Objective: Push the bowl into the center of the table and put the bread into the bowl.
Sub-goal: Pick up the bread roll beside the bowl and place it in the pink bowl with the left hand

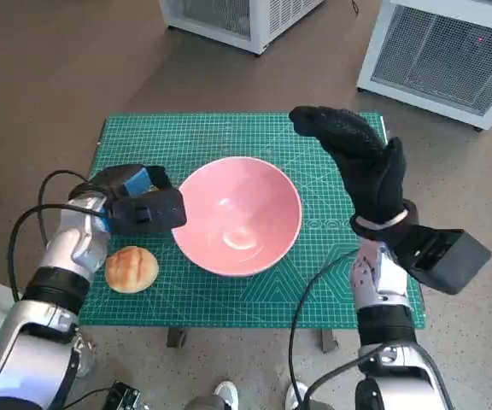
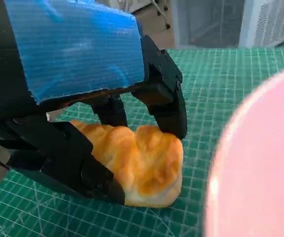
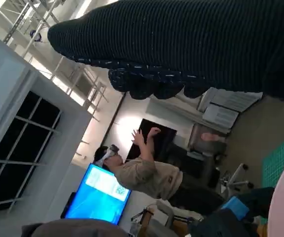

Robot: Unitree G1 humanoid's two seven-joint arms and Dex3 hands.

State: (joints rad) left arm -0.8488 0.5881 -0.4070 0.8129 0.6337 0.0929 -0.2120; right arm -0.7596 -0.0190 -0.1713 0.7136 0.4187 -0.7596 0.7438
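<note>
No readable text anywhere — the green cutting mat shows only grid lines, its small markings too blurred.

Left hand lowered; right hand raised, empty.

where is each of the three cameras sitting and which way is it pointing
Head view: on the robot's head, looking steeply down at the green mat, the pink bowl and the bread; both forearms, the left hand and the right hand show.
Left wrist view: behind the left hand, facing low across the mat; its fingers are around the bread.
Right wrist view: behind the right hand, aimed out into the room at a person and a blue screen.
Shared: all three show the bowl; head and left wrist share the bread.
</note>
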